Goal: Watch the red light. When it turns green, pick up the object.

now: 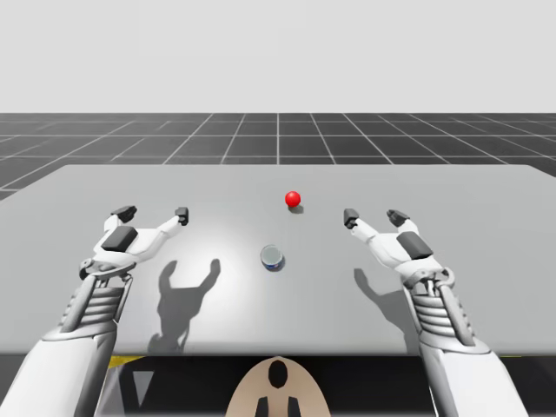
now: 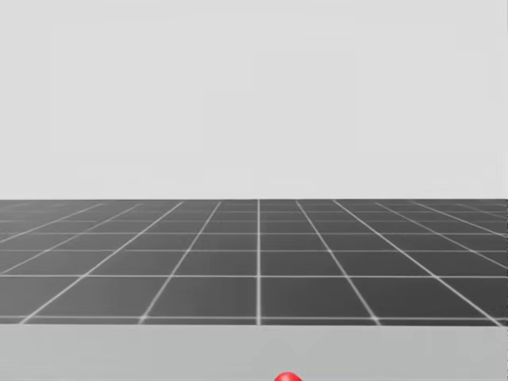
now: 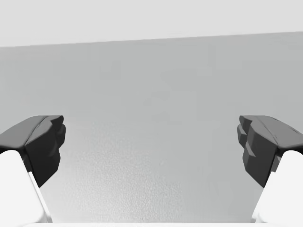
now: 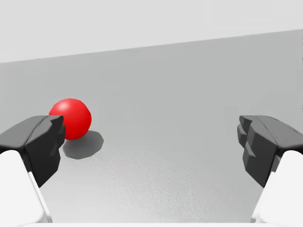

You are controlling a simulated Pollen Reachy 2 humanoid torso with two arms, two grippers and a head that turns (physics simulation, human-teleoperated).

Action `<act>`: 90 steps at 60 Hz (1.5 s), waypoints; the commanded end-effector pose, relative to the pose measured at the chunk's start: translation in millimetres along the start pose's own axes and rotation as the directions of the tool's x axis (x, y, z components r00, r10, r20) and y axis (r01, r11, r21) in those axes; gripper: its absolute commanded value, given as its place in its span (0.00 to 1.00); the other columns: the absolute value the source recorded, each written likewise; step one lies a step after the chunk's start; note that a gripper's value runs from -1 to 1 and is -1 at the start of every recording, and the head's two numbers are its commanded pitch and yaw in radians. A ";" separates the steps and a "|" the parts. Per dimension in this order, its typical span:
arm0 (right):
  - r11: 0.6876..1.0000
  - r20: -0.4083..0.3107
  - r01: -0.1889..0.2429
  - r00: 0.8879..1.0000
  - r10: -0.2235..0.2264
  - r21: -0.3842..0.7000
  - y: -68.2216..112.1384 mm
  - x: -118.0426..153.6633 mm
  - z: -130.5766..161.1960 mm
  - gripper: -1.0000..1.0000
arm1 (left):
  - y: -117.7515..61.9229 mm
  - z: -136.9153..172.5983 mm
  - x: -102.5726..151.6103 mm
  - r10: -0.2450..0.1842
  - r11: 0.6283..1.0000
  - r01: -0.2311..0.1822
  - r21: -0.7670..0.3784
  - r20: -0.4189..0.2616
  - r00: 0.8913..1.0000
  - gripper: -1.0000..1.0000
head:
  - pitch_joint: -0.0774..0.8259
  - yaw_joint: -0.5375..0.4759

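Grey and flat, the tabletop (image 1: pixel 486 261) runs back to a dark gridded floor (image 2: pixel 258 262) under a pale, blank backdrop. From the high view, the red light (image 1: pixel 293 199), a small glowing ball, sits on the tabletop just past its middle, and it shows red. The blue can (image 1: pixel 272 256), small with a silvery top, stands upright near the light, at about 7 o'clock from it, apart from it and from both arms. My left pincer (image 1: pixel 154 212) hovers over the tabletop at about 10 o'clock from the can, well apart from it, and its two dark fingers (image 1: pixel 182 213) are spread wide. My right pincer (image 1: pixel 374 215) hovers at about 2 o'clock from the can, also well apart from it and just as wide open. The two pincers are roughly level with each other, one to each side of the light, with the light at about 10 o'clock from my right pincer. In the left wrist view the left pincer (image 3: pixel 151 146) is fully apart, with bare grey tabletop between its fingers and ahead of it. In the right wrist view the right pincer (image 4: pixel 151 146) is equally apart, and the red light (image 4: pixel 71 118) rests on the tabletop ahead of it, beyond one fingertip, its shadow just beside it. In the head view the top of the red light (image 2: pixel 287 377) peeks up at 6 o'clock.
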 end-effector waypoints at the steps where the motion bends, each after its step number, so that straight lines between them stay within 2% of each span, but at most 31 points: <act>1: 0.999 -0.003 0.042 0.999 -0.042 -0.024 5.2 -2.9 2.6 0.00 | 1.0 -1.1 -0.6 0.000 1.000 0.000 0.006 -0.015 1.000 0.00 | 0.04 0.54; 9: 0.999 -0.013 0.033 0.999 -0.032 0.032 5.5 1.0 3.5 0.00 | 0.7 -1.6 -1.0 -0.004 1.000 0.004 0.009 -0.014 1.000 0.00 | 0.11 0.54; 22: 1.000 -0.007 0.023 1.000 -0.023 0.008 6.8 1.1 3.8 0.00 | -0.7 -1.6 -1.6 -0.014 1.000 0.014 0.008 -0.015 1.000 0.00 | 0.29 0.53; 44: 1.000 0.007 -0.002 1.000 0.002 0.005 6.2 2.3 3.5 0.00 | -1.0 -2.6 -2.8 -0.023 1.000 0.023 0.002 -0.021 1.000 0.00 | 0.51 0.47; 59: 1.000 0.011 -0.009 1.000 0.008 0.008 5.5 3.1 4.0 0.00 | -1.5 -2.6 -2.3 -0.022 1.000 0.022 0.000 -0.021 1.000 0.00 | 0.57 0.46; 90: 1.000 0.008 -0.020 1.000 0.020 0.011 6.3 2.2 4.1 0.00 | -1.8 -1.6 -2.1 -0.030 1.000 0.030 -0.003 -0.013 0.999 0.00 | 0.56 0.47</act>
